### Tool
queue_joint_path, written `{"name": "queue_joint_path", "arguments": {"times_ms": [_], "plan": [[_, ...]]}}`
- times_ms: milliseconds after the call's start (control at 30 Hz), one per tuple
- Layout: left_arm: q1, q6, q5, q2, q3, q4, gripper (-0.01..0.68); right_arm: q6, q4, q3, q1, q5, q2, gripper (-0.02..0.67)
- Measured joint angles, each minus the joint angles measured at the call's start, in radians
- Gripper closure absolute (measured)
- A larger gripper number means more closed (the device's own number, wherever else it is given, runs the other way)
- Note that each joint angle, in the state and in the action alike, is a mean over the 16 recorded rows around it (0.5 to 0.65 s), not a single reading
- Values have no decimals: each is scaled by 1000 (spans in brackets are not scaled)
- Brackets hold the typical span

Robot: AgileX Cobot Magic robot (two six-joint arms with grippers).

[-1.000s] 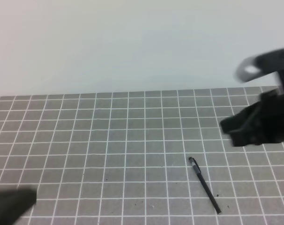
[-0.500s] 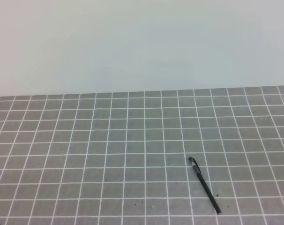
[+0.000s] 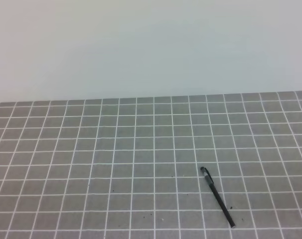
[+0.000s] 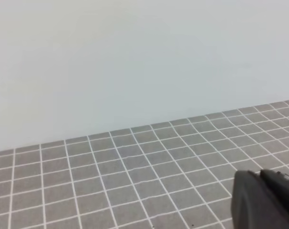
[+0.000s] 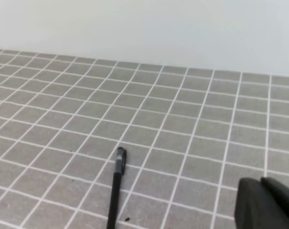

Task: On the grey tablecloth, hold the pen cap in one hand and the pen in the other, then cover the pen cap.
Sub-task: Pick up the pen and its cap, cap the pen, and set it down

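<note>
Left claw point(image 4: 266, 202) closed, low, pen point(image 3: 217, 196) flat

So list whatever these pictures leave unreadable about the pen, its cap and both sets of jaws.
- The pen: exterior high view, too thin to tell whether the pen cap is seated; its far end is cut off by the bottom edge in the right wrist view.
- Left gripper: left wrist view, only a dark blurred corner; jaws cropped.
- Right gripper: right wrist view, likewise cropped.
- Both arms: outside the exterior high view, but for a dark bit of one at its bottom left corner.

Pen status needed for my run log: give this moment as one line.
pen: lying capped on grey tablecloth, untouched | left gripper: shut, empty | right gripper: shut, empty | arms: clear of pen
</note>
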Motion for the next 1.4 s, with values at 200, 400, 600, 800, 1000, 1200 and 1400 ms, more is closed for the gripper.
{"name": "queue_joint_path", "arguments": {"times_ms": [200, 400, 600, 800, 1000, 1200, 1400], "plan": [[0, -1, 5, 0, 1, 0, 675, 1, 18, 8, 0, -7, 0, 641], [0, -2, 16, 0, 1, 10, 675, 2, 22, 8, 0, -4, 0, 641], [0, 0, 31, 0, 4, 44, 675, 2, 22, 8, 0, -4, 0, 641], [0, -118, -12, 1, 43, 166, 675, 3, 23, 8, 0, -2, 0, 641], [5, -300, -87, 0, 118, 330, 675, 3, 24, 8, 0, 0, 0, 641], [27, -458, -133, -3, 201, 450, 675, 3, 29, 8, 0, 2, 0, 641], [53, -463, -113, -7, 241, 462, 675, 3, 33, 8, 0, 2, 1, 641]]}}
